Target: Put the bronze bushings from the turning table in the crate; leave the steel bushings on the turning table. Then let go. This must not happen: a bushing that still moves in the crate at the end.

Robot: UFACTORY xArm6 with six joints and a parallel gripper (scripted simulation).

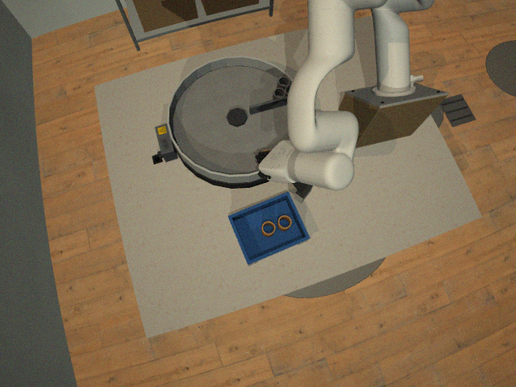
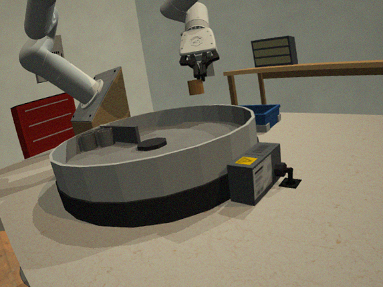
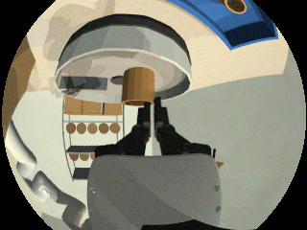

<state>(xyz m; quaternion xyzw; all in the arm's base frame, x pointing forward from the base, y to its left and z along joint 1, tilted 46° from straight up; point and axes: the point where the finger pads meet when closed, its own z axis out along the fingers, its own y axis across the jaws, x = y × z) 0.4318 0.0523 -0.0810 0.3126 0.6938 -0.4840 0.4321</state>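
Inside crate (image 1: 239, 245) (image 2: 267, 116) (image 3: 225, 38), two bronze bushings (image 1: 268, 228) (image 1: 285, 222) in top view; exterior hides them.

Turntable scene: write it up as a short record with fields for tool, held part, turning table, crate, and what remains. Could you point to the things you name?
tool: shut on a bushing's wall, raised (image 1: 259, 158) (image 2: 199, 77) (image 3: 153, 102)
held part: bronze bushing (image 2: 195, 87) (image 3: 138, 86)
turning table: steel bushings (image 1: 279, 92) (image 2: 104, 137) grouped beside the dark divider (image 1: 266, 106) (image 2: 125, 132)
crate: blue (image 1: 238, 240) (image 2: 268, 114) (image 3: 254, 40), two bronze bushings inside
remaining: place the held bushing in the crate, let go
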